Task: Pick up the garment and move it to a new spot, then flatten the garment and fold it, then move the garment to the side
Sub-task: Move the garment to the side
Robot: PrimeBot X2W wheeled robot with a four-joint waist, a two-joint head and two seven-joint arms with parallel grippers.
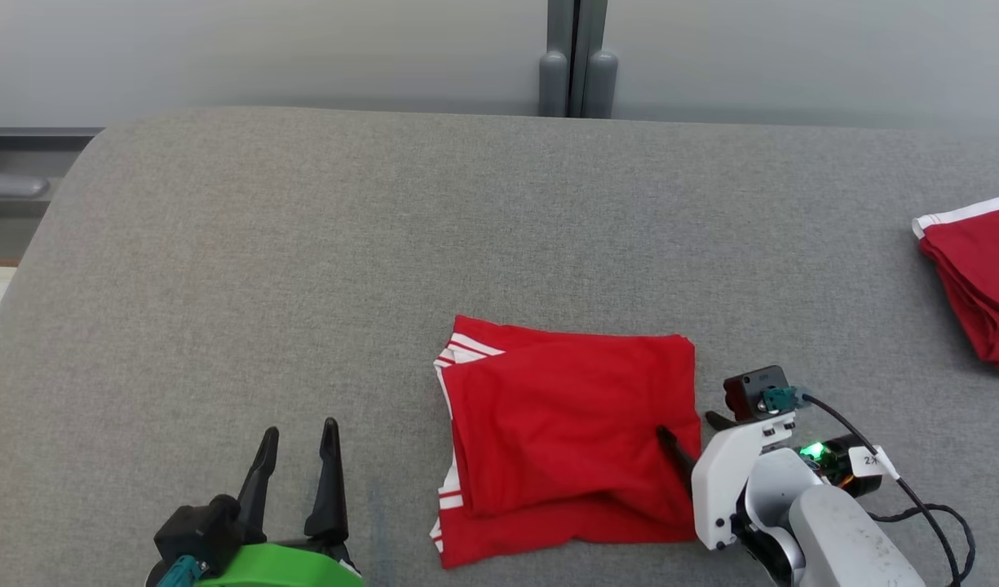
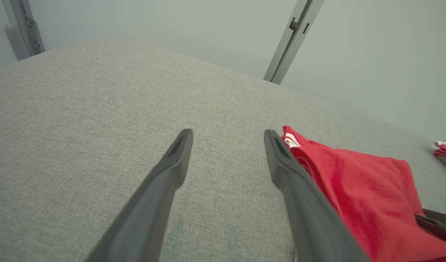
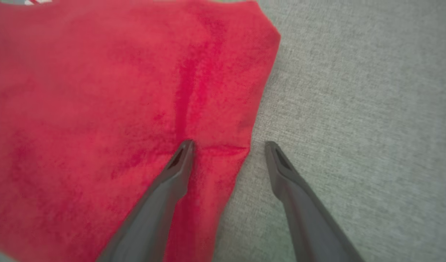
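Red folded garment [image 1: 564, 424], right gripper [image 1: 687, 425] parted astride its 4 o'clock edge: could snag just the top layer, undoing the fold; left gripper [image 1: 300, 428] parted at 8 o'clock.

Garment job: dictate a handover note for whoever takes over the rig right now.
Left gripper: open, empty, left of the garment, apart from it.
Right gripper: open, astride the garment's right edge, one finger over cloth, one over table.
Garment: folded, near edge of table, centre.
Done: fold, it seems.
Left: grasp it, move it aside.
Another red pile lies far right.
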